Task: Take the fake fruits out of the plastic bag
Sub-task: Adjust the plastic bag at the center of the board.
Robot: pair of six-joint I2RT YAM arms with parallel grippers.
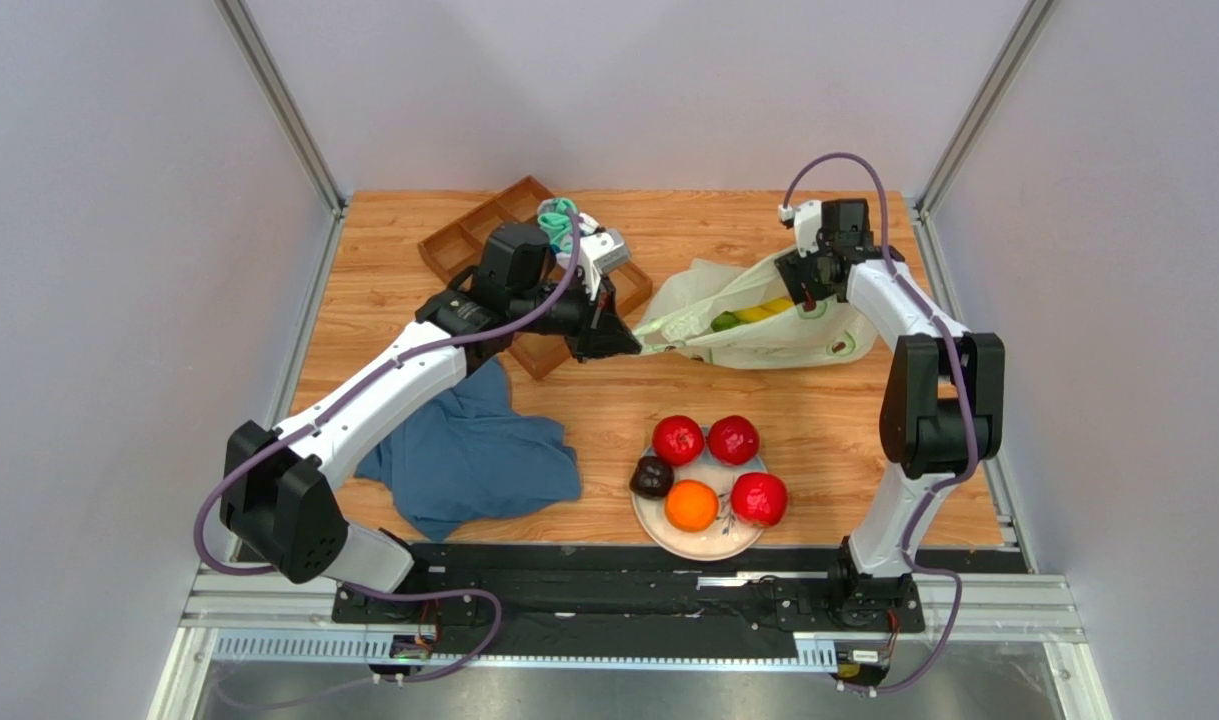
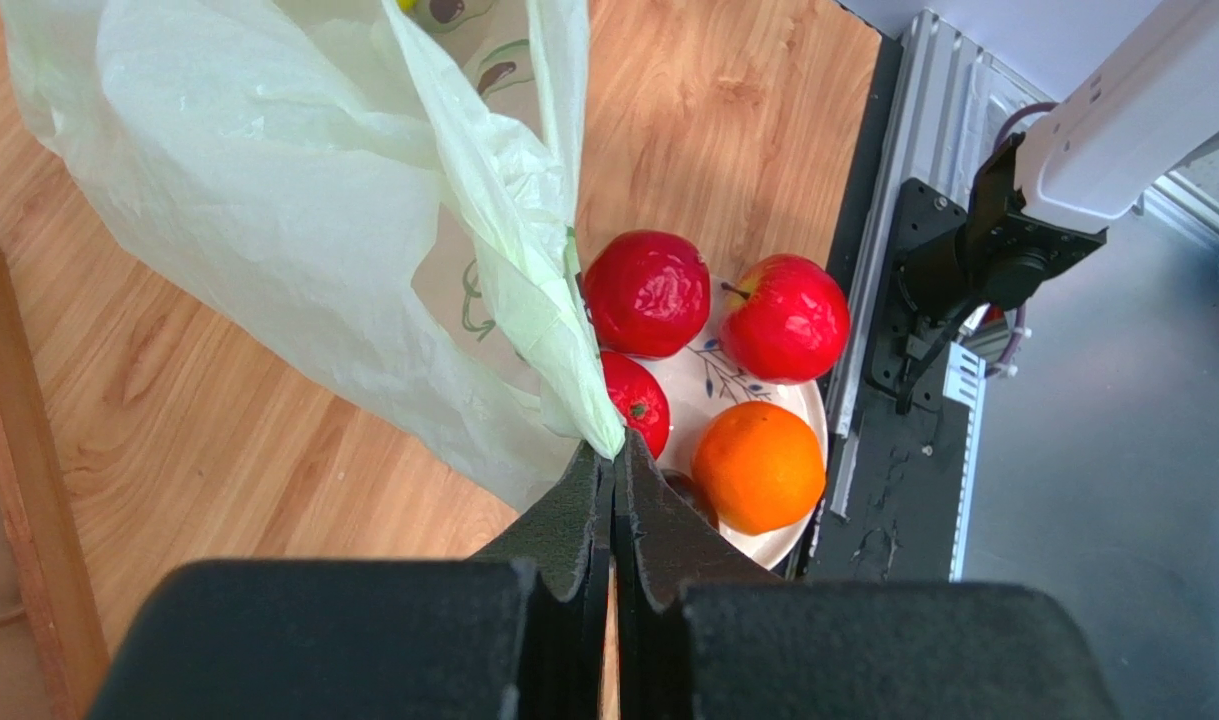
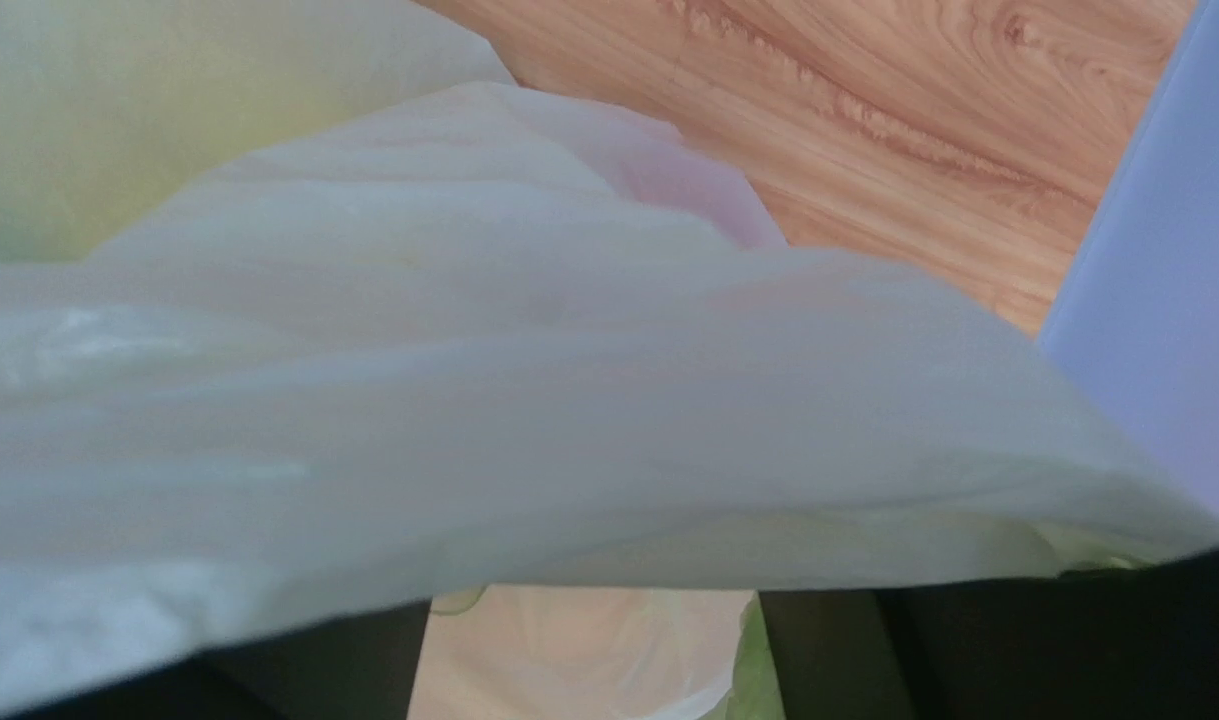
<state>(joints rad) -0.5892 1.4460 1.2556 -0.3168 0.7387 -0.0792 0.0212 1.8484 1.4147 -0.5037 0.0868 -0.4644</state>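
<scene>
Thin, translucent pale yellow-green plastic bag point(image 1: 793, 348), stretched between my grippers at the far side of the table.
My left gripper point(image 2: 615, 477) is clamped on a bunched corner of film. My right gripper point(image 3: 593, 648) stands apart at the bag's mouth, holding nothing I can see. The film looks limp, slippery and easily torn. The glossy yellow and green fake fruits point(image 1: 750, 315) inside are probably hard, so pinch across them. Bare wood lies toward the white plate point(image 1: 704, 552), and the right wall is close.

Plastic bag point(image 1: 765, 327) at one o'clock, its left edge pinched by the left gripper point(image 1: 618, 342); at six o'clock, the plate point(image 1: 716, 546) carries three red apples point(image 1: 678, 440), an orange point(image 1: 692, 506) and a dark fruit point(image 1: 651, 477).
</scene>
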